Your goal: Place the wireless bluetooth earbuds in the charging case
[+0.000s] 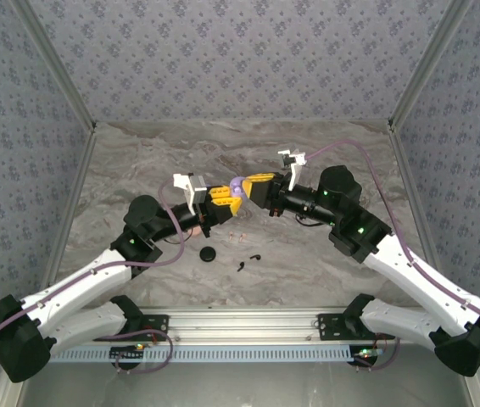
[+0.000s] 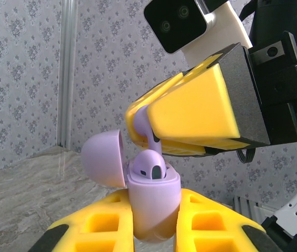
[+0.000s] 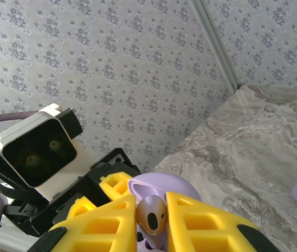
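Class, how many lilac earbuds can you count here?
2: one lilac earbud seated in the open case, a second earbud pinched in the right gripper just above it. Others may be hidden.

no readable text, labels, or numbers

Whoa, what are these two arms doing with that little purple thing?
The left gripper is shut on an open lilac case, holding it above the table. One earbud already sits inside. The right gripper pinches a second earbud right over the case, not yet in. Black earbuds lie on the table.
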You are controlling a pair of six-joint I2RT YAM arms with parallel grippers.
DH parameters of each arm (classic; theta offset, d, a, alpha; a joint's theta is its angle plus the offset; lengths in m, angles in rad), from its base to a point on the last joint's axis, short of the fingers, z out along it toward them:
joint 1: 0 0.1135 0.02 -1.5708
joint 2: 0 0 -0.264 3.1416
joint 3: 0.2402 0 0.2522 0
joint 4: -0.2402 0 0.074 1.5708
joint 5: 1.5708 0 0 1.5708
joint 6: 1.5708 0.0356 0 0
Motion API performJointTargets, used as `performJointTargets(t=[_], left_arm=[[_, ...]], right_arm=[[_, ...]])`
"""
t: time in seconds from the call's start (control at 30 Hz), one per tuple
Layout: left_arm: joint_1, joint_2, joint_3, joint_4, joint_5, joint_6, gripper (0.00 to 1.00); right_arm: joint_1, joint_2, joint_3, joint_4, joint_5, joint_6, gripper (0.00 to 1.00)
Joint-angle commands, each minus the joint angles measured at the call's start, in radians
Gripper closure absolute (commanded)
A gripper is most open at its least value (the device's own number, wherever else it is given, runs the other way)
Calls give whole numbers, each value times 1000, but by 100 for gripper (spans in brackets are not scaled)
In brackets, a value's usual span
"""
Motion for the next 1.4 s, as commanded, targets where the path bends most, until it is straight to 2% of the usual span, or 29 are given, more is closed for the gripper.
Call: performJointTargets(t=[0.0, 0.73, 1.37], left_arm=[[-5, -21, 28, 50, -12, 13, 100], [-5, -14, 28, 55, -5, 10, 100], [-4, -28, 16, 57, -25, 10, 100]], right_arm=[[8, -1, 20, 0, -32, 6, 80], [11, 19, 24, 51, -40, 28, 79], [-15, -68, -39, -61, 26, 1, 79]])
